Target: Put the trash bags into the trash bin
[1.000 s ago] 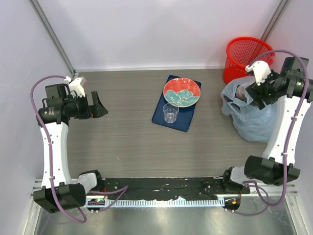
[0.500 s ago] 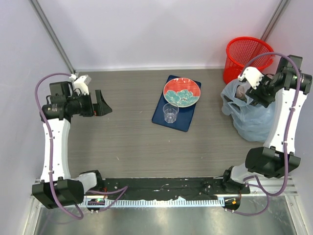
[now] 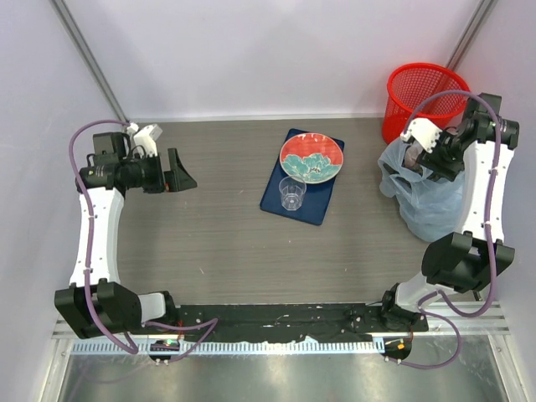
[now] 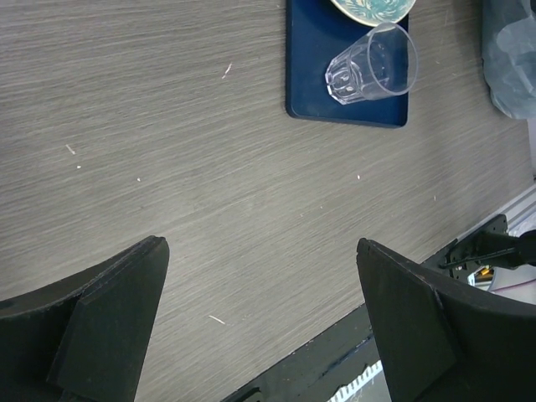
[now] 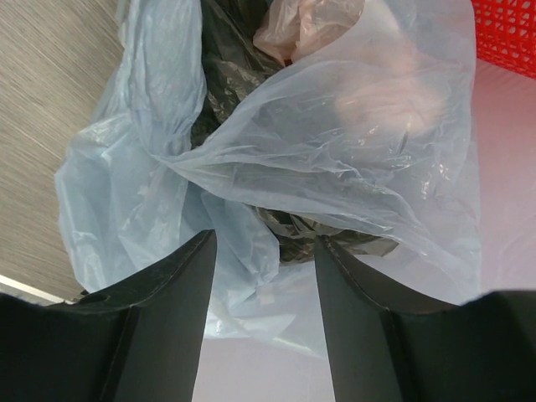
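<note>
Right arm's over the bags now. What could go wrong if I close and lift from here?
1. The right gripper is open and straddles mostly the pale blue bag. The dark trash bag shows only among its folds, so closing may catch the blue film, or both bags together.
2. The red bin stands close behind the bags. A lift that drags the blue bag along could nudge or tip it.

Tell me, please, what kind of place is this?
Probably a robot test cell, not a home: two arms bolted to a table edge, plain white walls with metal frame posts, and staged props such as a plate, a clear cup and a red mesh bin.
</note>
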Robot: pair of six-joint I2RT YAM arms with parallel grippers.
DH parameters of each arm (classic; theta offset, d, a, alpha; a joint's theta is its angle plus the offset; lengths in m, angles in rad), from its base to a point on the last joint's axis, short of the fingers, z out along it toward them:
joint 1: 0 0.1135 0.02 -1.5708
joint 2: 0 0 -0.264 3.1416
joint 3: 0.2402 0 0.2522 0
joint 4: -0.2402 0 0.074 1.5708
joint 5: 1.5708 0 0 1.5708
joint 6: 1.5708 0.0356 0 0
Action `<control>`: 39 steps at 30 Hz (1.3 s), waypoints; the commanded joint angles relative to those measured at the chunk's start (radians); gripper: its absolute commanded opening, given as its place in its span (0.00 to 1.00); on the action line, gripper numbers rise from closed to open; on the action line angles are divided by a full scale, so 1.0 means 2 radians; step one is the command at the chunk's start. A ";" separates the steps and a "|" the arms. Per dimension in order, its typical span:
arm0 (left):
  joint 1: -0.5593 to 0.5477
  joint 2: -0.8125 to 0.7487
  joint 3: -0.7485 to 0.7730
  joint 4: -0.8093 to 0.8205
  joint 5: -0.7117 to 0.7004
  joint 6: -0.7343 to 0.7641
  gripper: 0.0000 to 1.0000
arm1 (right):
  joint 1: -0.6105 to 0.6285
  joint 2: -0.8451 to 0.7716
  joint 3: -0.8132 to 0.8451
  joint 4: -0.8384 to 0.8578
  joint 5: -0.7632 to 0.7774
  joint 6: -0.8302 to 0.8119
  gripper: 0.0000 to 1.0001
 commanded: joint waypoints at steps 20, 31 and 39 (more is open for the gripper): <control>-0.009 0.013 0.021 0.027 0.026 -0.007 1.00 | 0.001 0.047 0.001 0.084 0.048 0.020 0.16; -0.024 0.017 0.020 0.036 0.021 -0.024 1.00 | -0.014 -0.037 0.015 0.052 -0.027 0.043 0.01; -0.041 0.020 0.021 0.042 0.001 -0.032 1.00 | -0.039 -0.048 0.081 0.060 -0.092 0.101 0.01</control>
